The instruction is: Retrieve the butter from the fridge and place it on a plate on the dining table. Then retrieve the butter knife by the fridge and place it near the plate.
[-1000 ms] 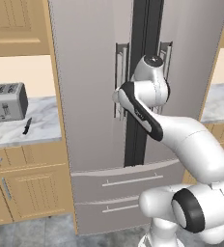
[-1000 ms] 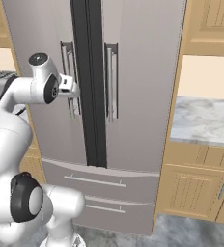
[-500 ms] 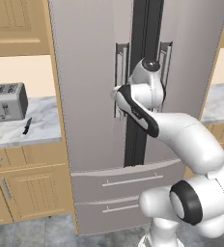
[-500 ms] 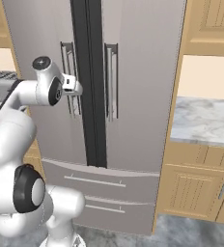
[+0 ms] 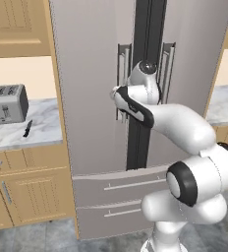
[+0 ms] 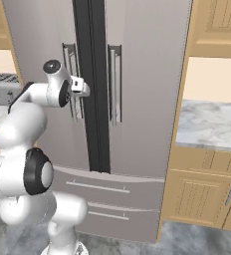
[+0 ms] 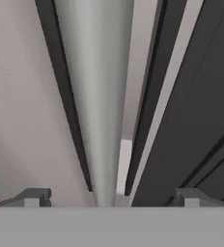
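gripper (image 7: 109, 197): spread apart, left door handle (image 7: 97, 96) framed between fingertips, nothing clamped
fridge (image 5: 96, 74): doors shut
butter knife (image 5: 27, 129): laid on counter (image 5: 17, 135) beside toaster (image 5: 5, 103)
writing: none readable

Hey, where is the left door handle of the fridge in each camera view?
Left base view: left door handle, centre, above the arm's wrist.
Right base view: upper left, beside the end effector.
Hand view: the wide grey bar between the fingertips.
Shared landmark: dark seam between doors.

Grey-silver fridge (image 5: 91, 98), black butter knife (image 5: 27, 129) on white-grey marble counter (image 5: 42, 129).
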{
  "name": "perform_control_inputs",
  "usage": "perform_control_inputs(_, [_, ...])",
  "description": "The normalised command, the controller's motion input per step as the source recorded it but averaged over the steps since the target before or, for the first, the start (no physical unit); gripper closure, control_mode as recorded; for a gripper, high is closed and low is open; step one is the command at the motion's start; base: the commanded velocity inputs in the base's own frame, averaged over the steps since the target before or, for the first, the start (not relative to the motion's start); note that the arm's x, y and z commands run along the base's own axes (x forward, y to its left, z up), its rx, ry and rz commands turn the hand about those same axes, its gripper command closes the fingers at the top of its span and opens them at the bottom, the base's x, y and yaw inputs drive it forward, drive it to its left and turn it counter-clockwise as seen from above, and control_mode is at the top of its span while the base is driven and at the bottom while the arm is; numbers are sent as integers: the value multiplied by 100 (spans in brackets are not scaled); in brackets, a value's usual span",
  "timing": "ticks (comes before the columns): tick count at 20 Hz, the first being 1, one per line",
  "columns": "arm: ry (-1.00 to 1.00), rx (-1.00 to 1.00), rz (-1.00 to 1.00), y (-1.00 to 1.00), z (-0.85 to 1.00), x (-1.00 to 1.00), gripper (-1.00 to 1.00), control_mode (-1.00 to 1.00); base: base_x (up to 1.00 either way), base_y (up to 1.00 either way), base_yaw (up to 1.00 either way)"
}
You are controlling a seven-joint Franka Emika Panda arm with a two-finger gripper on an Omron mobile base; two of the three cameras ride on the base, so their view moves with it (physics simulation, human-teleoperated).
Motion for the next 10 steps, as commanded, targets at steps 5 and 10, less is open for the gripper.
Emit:
perform_control_inputs(5, [0,0,0,0,-26,43,-100,-100,0,0,0])
perform_control_inputs(10, [0,0,0,1,-22,41,100,-100,0,0,0])
